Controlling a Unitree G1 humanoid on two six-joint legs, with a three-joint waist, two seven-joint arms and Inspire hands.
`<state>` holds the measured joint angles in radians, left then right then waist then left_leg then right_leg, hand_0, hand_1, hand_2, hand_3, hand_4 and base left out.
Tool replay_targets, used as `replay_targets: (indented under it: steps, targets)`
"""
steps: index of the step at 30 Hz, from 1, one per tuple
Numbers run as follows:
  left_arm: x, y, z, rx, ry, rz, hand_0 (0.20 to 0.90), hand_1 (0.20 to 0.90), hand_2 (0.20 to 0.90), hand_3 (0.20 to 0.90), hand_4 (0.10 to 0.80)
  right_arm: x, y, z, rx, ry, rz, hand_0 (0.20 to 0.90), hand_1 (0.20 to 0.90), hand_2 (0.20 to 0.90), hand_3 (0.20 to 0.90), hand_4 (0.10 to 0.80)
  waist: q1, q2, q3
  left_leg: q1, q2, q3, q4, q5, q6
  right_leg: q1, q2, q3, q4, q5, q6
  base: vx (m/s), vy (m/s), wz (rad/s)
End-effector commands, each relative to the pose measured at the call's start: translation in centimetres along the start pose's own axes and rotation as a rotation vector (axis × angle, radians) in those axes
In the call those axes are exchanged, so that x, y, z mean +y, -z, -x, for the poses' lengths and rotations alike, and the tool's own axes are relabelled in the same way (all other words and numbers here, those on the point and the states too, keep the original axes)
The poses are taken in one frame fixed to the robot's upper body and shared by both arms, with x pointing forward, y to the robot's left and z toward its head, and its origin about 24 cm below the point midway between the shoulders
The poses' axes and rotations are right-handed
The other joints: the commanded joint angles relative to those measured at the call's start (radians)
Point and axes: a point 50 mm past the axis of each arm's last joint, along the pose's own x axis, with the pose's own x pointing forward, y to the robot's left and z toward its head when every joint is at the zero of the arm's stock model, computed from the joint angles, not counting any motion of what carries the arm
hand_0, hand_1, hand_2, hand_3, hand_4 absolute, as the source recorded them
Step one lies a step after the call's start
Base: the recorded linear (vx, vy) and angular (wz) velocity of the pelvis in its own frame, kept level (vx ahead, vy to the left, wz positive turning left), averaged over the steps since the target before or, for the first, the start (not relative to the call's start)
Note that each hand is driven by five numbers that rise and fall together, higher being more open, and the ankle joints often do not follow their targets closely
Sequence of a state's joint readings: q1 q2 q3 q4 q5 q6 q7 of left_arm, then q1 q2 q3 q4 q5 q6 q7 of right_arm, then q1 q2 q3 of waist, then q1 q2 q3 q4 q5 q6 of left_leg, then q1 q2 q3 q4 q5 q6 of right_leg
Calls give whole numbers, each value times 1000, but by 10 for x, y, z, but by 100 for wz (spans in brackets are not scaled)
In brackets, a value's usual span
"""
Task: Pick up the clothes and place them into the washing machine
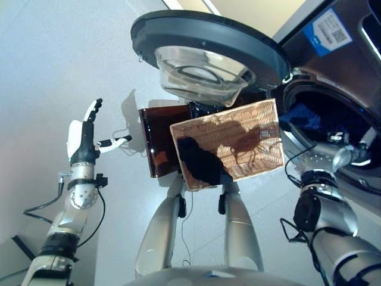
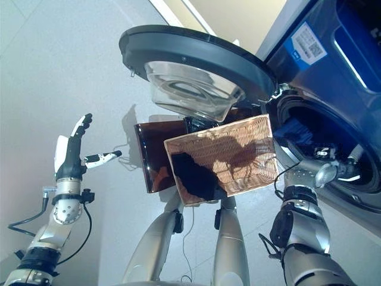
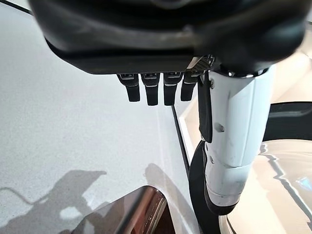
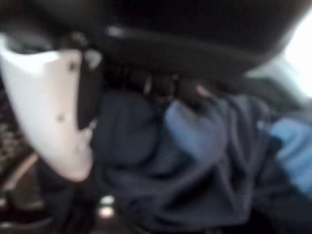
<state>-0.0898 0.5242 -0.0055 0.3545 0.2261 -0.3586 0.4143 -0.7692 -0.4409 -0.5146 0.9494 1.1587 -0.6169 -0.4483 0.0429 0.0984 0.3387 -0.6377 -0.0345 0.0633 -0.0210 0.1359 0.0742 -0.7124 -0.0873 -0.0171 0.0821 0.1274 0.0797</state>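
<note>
Fingers on our left hand (image 1: 83, 140) are straight and spread, holding nothing; it hangs out over bare floor (image 1: 53, 65), well clear of the work, which we judge keeps it from fouling the door or the basket. Its wrist view shows the fingers (image 3: 146, 90) extended in a row with only floor beyond them.

Our right hand (image 4: 53, 112) is reached into the washer (image 1: 333, 71) through the open mouth of the drum (image 1: 324, 128), so from the head views only the forearm shows at the rim. In its wrist view the white thumb lies against dark and blue clothes (image 4: 195, 146), but the fingers are lost in the folds, and we cannot tell whether they grip the cloth or have let go.

So part of the clothes lie inside the drum, under and around that hand. More remains: a dark garment (image 1: 199, 161) lies in the near corner of the wicker basket (image 1: 238, 143), which stands just beside the washer below the swung-open door (image 1: 208, 44). That closeness makes each carry short. A dark brown bin (image 1: 158, 140) stands touching the basket on the far side from the drum.

We judge the load to be partway done, with at least the dark garment left to fetch.
</note>
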Motion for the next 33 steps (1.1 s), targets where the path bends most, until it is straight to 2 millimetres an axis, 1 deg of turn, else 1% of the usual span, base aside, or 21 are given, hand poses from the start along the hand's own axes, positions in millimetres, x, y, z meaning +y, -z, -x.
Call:
replay_targets:
  steps: [1,3,6,11,16,20,21,23,24,25,26,29,33]
  targets:
    - [21,-5,0,-52,-95,19,900,900,900,900,800,35,-64,-10,-301,-154,-72,200,200,200,200,300,12,-17,-114,-32,-42,-2,28,-93,-59,-37,7,-7,-57,25,4,0,0,0]
    - [22,-5,1,-54,-94,20,900,900,900,900,800,48,-72,-7,-334,-160,-141,200,200,200,200,300,16,-14,-118,-32,-41,-2,25,-92,-59,-38,8,-6,-58,25,5,0,0,0]
    - [22,-4,1,-47,-95,19,900,900,900,900,800,50,-74,-6,-345,-146,-167,200,200,200,200,300,16,-15,-119,-30,-39,0,22,-92,-59,-38,9,-7,-57,23,4,0,0,0]
    - [24,-2,2,-33,-106,28,900,900,900,900,800,44,-72,-5,-345,-89,-203,200,200,200,200,300,15,-15,-129,-26,-37,0,24,-93,-61,-35,12,-7,-55,18,1,0,0,0]
    - [25,0,3,-22,-114,36,900,900,900,900,800,52,-73,2,-354,-87,-320,200,200,200,200,300,16,-14,-136,-24,-37,-3,23,-94,-61,-33,13,-5,-56,18,0,0,0,0]
    - [21,0,3,-13,-101,49,900,900,900,900,800,42,-63,3,-327,-15,-331,200,200,200,200,300,16,-13,-138,-20,-38,0,23,-96,-61,-31,14,-4,-53,15,0,0,0,0]
    - [21,0,3,-12,-101,49,900,900,900,900,800,43,-63,3,-327,-14,-330,200,200,200,200,300,16,-13,-138,-20,-38,0,23,-96,-61,-30,14,-4,-53,15,0,0,0,0]
    - [21,-1,4,-13,-98,53,900,900,900,900,800,38,-60,1,-315,14,-298,200,200,200,200,300,17,-11,-138,-20,-38,0,24,-97,-61,-28,13,-5,-54,14,0,0,0,0]
    - [22,0,4,-12,-98,50,900,900,900,900,800,38,-58,1,-305,18,-270,200,200,200,200,300,18,-13,-138,-19,-38,0,24,-97,-61,-27,12,-6,-55,14,0,0,0,0]
    - [22,-1,4,-15,-97,48,900,900,900,900,800,38,-55,-1,-281,14,-206,661,661,661,661,629,18,-14,-136,-18,-38,1,24,-97,-60,-26,11,-7,-56,16,1,0,0,0]
    - [23,-1,4,-16,-96,43,900,900,900,900,800,37,-52,-2,-271,10,-155,900,900,900,900,800,20,-15,-135,-18,-38,2,25,-97,-60,-25,11,-8,-56,16,1,0,0,0]
    - [24,-1,5,-16,-107,44,900,900,900,900,800,47,-46,4,-253,-93,-75,900,900,900,900,800,20,-18,-128,-20,-37,4,25,-97,-57,-27,11,-6,-59,20,1,1,0,-3]
    - [24,0,5,-18,-112,57,900,900,900,900,800,42,-40,1,-234,-139,36,900,900,900,900,800,19,-23,-128,-20,-35,5,30,-98,-56,-24,10,-8,-57,20,0,1,0,-1]
